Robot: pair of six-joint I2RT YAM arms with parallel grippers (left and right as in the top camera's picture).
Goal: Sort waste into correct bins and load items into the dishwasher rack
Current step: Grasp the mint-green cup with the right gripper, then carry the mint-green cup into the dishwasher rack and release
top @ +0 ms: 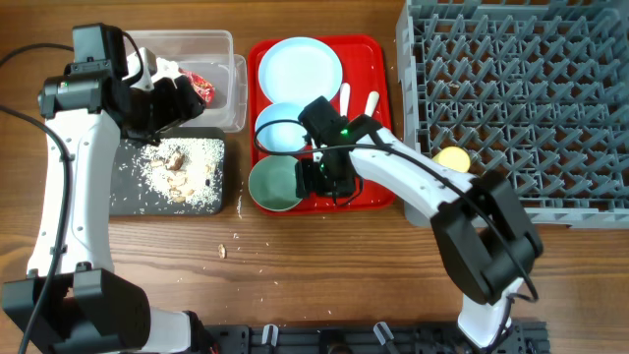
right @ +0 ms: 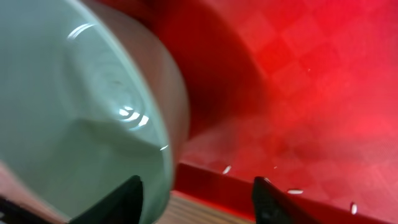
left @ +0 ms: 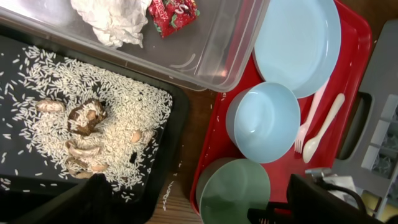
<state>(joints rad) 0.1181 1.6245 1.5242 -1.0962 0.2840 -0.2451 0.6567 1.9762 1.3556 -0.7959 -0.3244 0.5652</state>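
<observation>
Nearest, on the brown wood-grain counter [top: 324, 265], a few whitish crumbs [top: 224, 250] are scattered. Just behind them, one mint bowl [top: 275, 187] stands at the front corner of the red tray [top: 369, 59]. The right pincer [right: 196, 199] is held wide, its fingers [right: 121, 199] set either side of this bowl's rim, and no grip on it is seen. A few rice grains [right: 292, 191] lie on the tray beside it.

To the left, one black tray [top: 123, 192] holds a spread of rice [left: 118, 99] with a cluster of brownish food scraps [top: 175, 162]. The left pincer [top: 177, 103] hangs over the far edge of this tray; it is wide open.

Farther back on the red tray, one pale blue bowl [top: 282, 126], one white fork [left: 308, 127], one white spoon [left: 323, 127] and one light blue plate [top: 300, 64] are seen.

In the clear tub [top: 221, 49], one crumpled tissue [left: 112, 22] and one red wrapper [left: 173, 12] are held; the wrapper's white print cannot be read.

One yellow cup [top: 452, 157] sits in the grey rack [top: 531, 79] at the right. Nothing of the room is shown.
</observation>
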